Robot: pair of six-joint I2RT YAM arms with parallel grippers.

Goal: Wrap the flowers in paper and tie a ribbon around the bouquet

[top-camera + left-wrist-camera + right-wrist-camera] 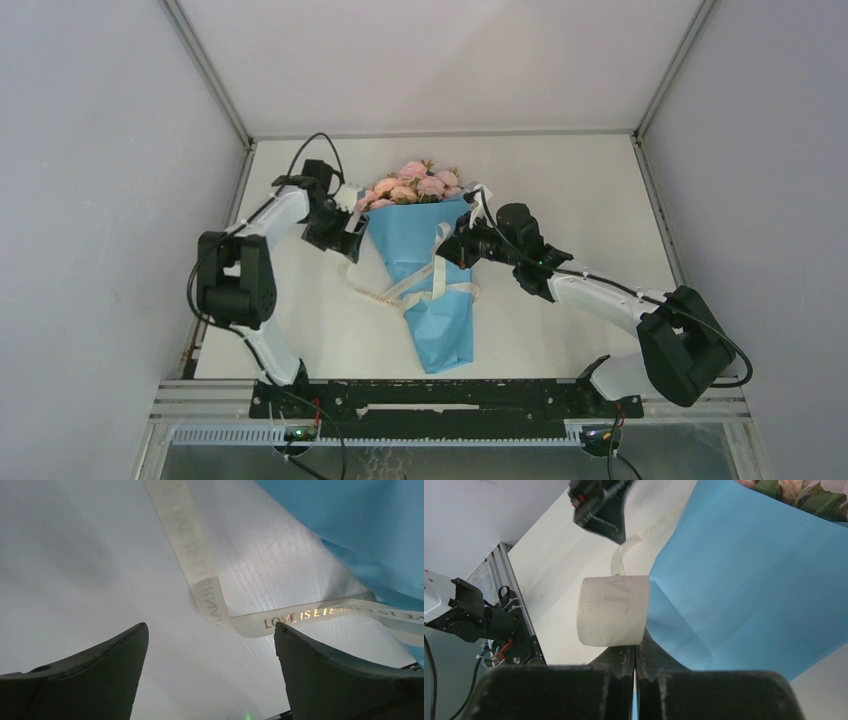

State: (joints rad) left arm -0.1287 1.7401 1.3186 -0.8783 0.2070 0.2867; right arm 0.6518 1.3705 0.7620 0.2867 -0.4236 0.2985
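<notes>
**Robot arms tie ribbon round a wrapped bouquet**

From above, the bouquet (410, 240) lies mid-desk (580, 180), flowers (415, 185) at the far end. The ribbon (420, 285) is looped across the paper (440, 335) cone, with the left fingers (345, 218) at its left shoulder and the right fingers (455, 245) on its right edge. The left wrist view shows the left fingers (100, 670) spread wide and empty over a lettered ribbon (305, 616) strand on the desk. The right wrist view shows the right fingers (619, 662) pressed together, pinching a ribbon (611, 610) loop beside the paper (744, 580). Next, probably, the left arm must take the free strand for the knot.
</notes>
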